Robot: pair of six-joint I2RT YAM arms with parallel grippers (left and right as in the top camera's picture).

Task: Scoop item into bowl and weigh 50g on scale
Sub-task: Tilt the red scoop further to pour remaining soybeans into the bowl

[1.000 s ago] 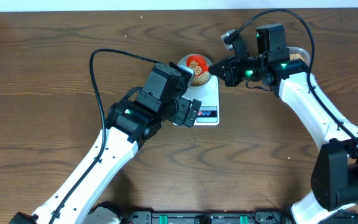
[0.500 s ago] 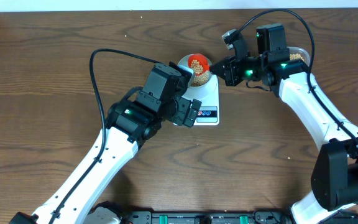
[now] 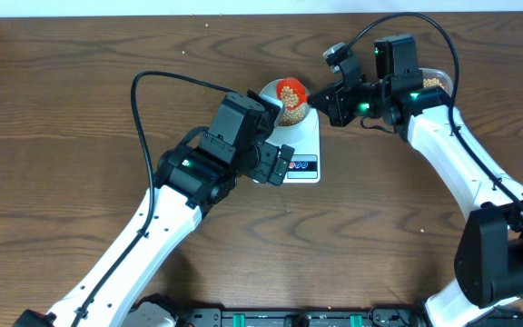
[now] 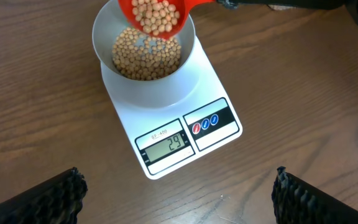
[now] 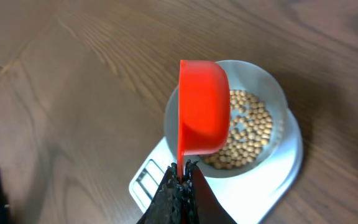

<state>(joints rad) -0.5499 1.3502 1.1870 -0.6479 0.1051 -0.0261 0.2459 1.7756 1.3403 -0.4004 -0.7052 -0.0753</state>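
Small round tan-yellow beans (image 4: 146, 55): a loose heap lies in the bottom of the small round pale bluish-white bowl (image 4: 102, 32). The bowl stands on the far end of the white rectangular digital scale (image 4: 194, 93).

More beans fill the red plastic scoop (image 5: 202, 109), which is tilted above the bowl, over the scale's far end.

Handling, as a judgement: the beans look light, hard and smooth. They will roll and bounce if spilled, so they are no thing to pinch directly. Work them through the scoop, taken by its thin handle, and shed them in small tilts.

The grey display (image 4: 161, 144) at the scale's near end reads 29, so the weight is short of 50.

Right jaws: clenched on the scoop's handle, reaching in from the scale's right.

Left jaws: spread wide, grasping nothing, hanging over the scale's near end.

Clear rounded plastic container (image 3: 436, 82): well to the right of the scale, partly hidden by the right arm, with some beans showing inside.

The brown wooden surface (image 4: 36, 124) carries the scale.
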